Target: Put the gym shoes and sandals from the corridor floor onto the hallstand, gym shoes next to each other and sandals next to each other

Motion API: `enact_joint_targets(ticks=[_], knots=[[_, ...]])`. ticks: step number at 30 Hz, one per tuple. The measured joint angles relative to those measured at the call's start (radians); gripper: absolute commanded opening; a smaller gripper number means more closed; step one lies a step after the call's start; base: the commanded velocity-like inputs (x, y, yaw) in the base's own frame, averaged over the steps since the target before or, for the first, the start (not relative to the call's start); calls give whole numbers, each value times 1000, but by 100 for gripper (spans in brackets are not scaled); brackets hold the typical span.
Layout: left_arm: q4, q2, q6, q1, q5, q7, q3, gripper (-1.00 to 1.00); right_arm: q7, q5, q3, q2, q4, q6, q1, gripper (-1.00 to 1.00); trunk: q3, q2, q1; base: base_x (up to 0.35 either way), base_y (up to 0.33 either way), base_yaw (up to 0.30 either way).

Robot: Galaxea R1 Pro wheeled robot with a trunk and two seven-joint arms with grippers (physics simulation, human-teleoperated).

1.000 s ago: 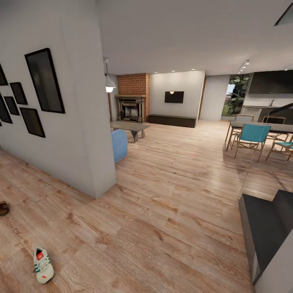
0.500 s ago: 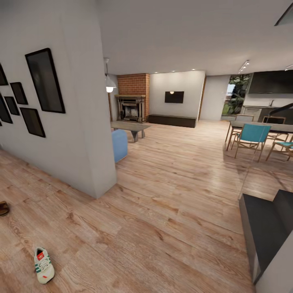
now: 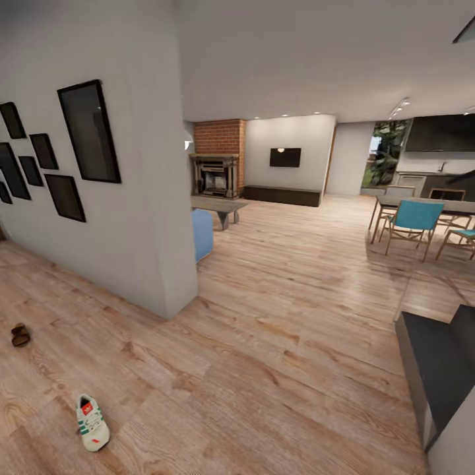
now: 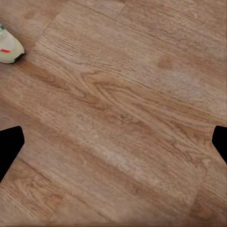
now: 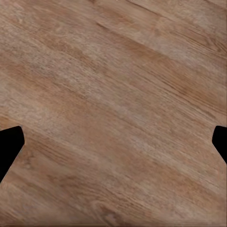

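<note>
Head view: gym shoe [image 3: 92, 422], sandal [image 3: 20, 335] on floor [image 3: 277, 369]; both claws spread, empty.

A plank floor [image 3: 284, 343] runs through an open room. At ten o'clock a white wall [image 3: 125, 218] carries black frames [image 3: 89, 132]. At twelve stand a brick fireplace [image 3: 216, 161], a low table [image 3: 221, 208] and a wall TV [image 3: 284, 157]. At two, blue chairs [image 3: 412, 221] ring a table; ceiling spots glow.
</note>
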Motion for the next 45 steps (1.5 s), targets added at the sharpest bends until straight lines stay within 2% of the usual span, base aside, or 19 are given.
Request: enact_joint_targets(ticks=[13,25,32,45], knots=[[2,1,0,1,2,0,2,100,-5,0,1,5,3,0,0,100,-8,0,0,-2,302,214],[2,7,1,0,4,0,7,100,-5,0,2,7,3,0,0,100,-19,0,0,130,304,242],[2,7,-3,0,32,-1,36,100,-5,0,2,8,3,0,0,100,-26,0,0,116,304,243],[3,8,-4,0,41,-1,42,100,-5,0,2,8,3,0,0,100,-38,0,-1,127,304,233]])
